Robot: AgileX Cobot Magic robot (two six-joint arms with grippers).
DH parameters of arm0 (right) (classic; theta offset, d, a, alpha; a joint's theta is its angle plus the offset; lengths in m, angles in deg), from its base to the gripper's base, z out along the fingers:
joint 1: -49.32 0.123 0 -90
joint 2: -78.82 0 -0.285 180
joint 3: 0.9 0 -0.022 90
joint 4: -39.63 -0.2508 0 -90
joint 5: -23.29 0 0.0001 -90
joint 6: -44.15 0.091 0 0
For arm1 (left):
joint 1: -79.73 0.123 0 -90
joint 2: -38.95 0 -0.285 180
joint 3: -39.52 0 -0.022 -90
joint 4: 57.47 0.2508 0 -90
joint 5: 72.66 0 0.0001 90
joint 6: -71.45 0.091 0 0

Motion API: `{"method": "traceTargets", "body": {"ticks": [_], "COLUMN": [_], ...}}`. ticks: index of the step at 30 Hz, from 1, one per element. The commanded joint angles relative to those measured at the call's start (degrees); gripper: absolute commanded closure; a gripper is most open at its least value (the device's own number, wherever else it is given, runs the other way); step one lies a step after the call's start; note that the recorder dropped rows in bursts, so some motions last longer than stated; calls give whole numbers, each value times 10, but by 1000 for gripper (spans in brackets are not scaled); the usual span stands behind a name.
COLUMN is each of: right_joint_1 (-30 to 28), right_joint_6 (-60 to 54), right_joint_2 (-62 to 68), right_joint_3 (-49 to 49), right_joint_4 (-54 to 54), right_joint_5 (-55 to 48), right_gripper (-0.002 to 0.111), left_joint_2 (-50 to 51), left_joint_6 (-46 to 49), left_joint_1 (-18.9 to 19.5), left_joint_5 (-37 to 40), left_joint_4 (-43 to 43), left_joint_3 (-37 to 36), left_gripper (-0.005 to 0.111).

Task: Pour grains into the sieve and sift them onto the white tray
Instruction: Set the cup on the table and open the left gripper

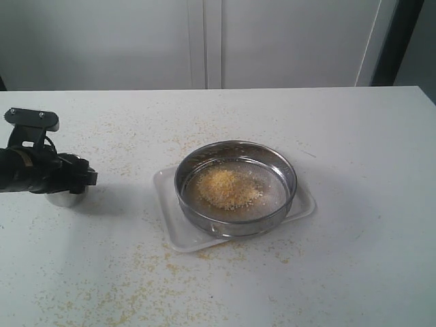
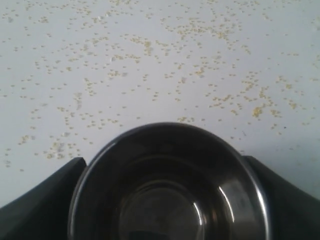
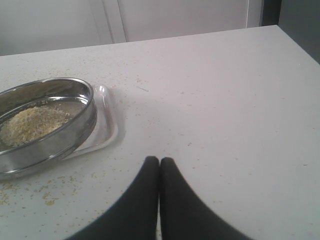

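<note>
The sieve sits on the white tray in the middle of the table. A yellow and off-white heap of grains lies on its mesh. Far left, my left gripper is shut on a small steel cup that stands upright on the table. From the left wrist, the cup looks empty, with my left gripper clasping both its sides. The right wrist view has the sieve, the grains and the tray beside my right gripper, shut on nothing above bare table.
Loose spilled grains are scattered over the white table around the tray and toward the front edge, and more spilled grains lie beyond the cup. White cabinet doors stand behind the table. The right arm is outside the exterior view.
</note>
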Motion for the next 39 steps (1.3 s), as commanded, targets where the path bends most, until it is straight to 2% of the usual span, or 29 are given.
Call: {"method": "traceTargets", "body": {"ticks": [1, 3, 6, 21, 25, 27, 29, 31, 35, 39], "right_joint_1": [-3, -3, -3, -3, -3, -3, -3, -3, -3, -3], "right_joint_6": [2, 2, 2, 2, 2, 2, 2, 2, 2, 2], "right_joint_2": [-3, -3, -3, -3, -3, -3, -3, -3, -3, -3], "right_joint_3": [-3, -3, -3, -3, -3, -3, -3, -3, -3, -3], "right_joint_4": [3, 3, 3, 3, 3, 3, 3, 3, 3, 3], "right_joint_5": [2, 2, 2, 2, 2, 2, 2, 2, 2, 2], "right_gripper": [108, 108, 108, 108, 108, 108, 108, 108, 108, 108], "left_joint_2": [2, -3, -23, -161, -195, -211, -228, -246, -277, -302], "left_joint_6": [-32, -33, -28, -28, -28, -28, -28, -28, -28, -26], "left_joint_1": [1, 1, 1, 1, 1, 1, 1, 1, 1, 1], "left_joint_5": [-16, -5, 19, 121, 146, 159, 177, 199, 236, 270], "left_joint_4": [-3, -3, -3, 5, 8, 8, 8, 9, 32, 37], "left_joint_3": [1, 1, 1, 1, 1, 1, 1, 1, 1, 1], "left_gripper": [26, 13, 3, 2, 4, 12, 27, 50, 107, 106]}}
